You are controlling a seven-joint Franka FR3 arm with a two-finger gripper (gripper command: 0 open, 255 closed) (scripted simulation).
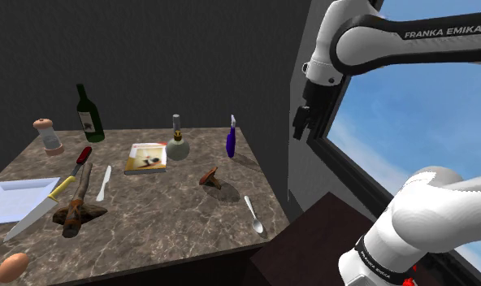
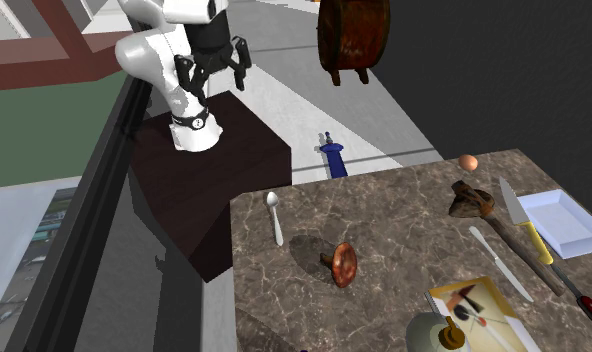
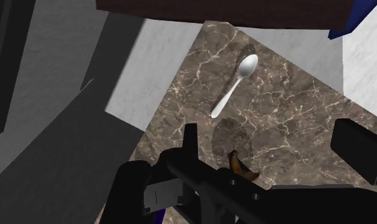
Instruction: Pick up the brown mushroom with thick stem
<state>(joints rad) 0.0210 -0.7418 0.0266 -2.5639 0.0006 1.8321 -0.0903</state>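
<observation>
Brown round-capped mushroom (image 1: 210, 176), thick-stemmed, on veined marble tabletop (image 1: 170, 213) near spoon (image 1: 254, 215)

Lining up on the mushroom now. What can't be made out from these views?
- Mushroom, wrist view: mostly covered by the gripper body.
- Blue tool, wrist view: cut off by the picture edge, so its type is unclear.
- Bottle label, shoulder view: too small to read.
</observation>
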